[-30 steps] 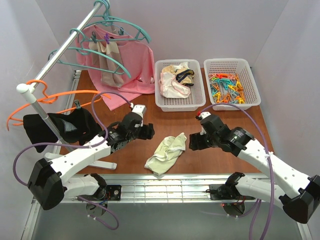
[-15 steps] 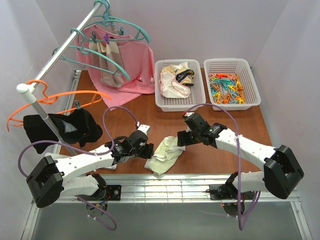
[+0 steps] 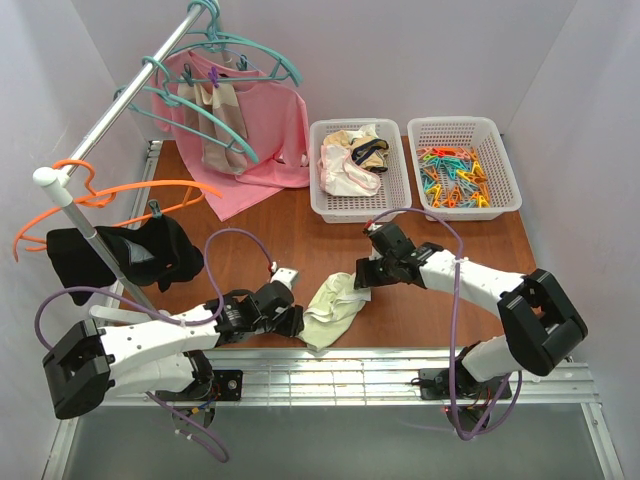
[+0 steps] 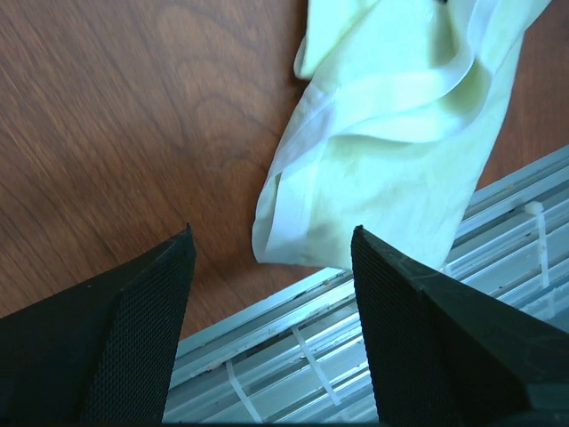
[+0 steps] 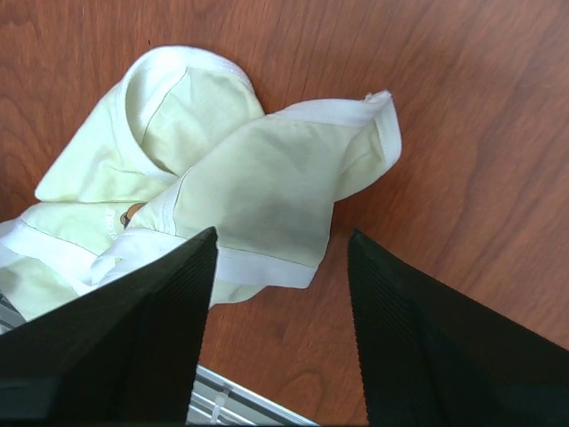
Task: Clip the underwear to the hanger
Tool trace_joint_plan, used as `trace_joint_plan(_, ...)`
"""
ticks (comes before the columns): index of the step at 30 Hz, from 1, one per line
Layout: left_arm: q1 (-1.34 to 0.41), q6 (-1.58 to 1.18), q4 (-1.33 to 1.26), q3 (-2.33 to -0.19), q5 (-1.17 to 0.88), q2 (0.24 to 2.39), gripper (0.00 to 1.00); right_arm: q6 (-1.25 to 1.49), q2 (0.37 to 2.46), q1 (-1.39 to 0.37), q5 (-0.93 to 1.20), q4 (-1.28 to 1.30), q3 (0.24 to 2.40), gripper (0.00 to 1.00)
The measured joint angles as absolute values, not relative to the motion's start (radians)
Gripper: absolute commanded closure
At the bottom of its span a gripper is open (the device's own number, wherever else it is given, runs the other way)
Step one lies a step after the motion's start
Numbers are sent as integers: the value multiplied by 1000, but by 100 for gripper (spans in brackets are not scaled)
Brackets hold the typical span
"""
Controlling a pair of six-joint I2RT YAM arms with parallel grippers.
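The pale cream-yellow underwear (image 3: 330,306) lies crumpled on the brown table near its front edge. It also shows in the left wrist view (image 4: 391,151) and the right wrist view (image 5: 222,178). My left gripper (image 3: 292,319) is open and low at the underwear's near-left corner, which lies between its fingertips (image 4: 272,233). My right gripper (image 3: 361,276) is open at the underwear's far-right corner, and the white hem sits between its jaws (image 5: 283,236). Teal-green hangers (image 3: 262,52) hang on the rail at the far left, apart from both grippers.
A white basket (image 3: 330,206) holds pink-and-white and beige-and-black garments. A second basket (image 3: 505,192) holds coloured pegs (image 3: 452,180). A pink cloth (image 3: 270,130), an orange hanger (image 3: 120,193) and a black garment (image 3: 130,252) hang off the slanted rail (image 3: 110,105). The metal table edge (image 4: 373,356) is just below the underwear.
Both arms have closed in on the underwear. The left gripper came down toward the front edge to its near-left corner. The right gripper moved left to its far-right corner. The underwear has not moved.
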State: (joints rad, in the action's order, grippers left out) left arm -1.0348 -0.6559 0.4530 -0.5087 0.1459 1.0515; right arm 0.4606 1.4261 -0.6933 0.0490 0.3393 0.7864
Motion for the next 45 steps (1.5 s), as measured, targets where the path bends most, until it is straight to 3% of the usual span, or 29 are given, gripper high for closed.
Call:
trace_joint_plan(6,-1058,-706,469,-496,137,1067,39,464,1446,-693,91,328,754,55)
trace_joint_plan(12,-1068,-747,440,-474,101,1114,50,467,1446,-693,106,332,735,60)
trace_joint_plan(16,-1069,-761,426,-471,84,1119,63,469,1446,-693,109,332,735,67)
trace_joint_plan(22,-1069,-762,400,-467,59,1119,82,468,1460,-693,116,332,735,91)
trace_joint_plan(24,-1069,-767,388,-464,54,1119,99,471,1463,-693,116,333,735,95)
trace_joint_plan(35,-1070,-769,417,-458,130,1069,100,469,1397,-693,107,413,755,99)
trace_joint_plan(45,-1070,-693,467,-718,390,1090,100,473,1201,-693,33,555,994,99)
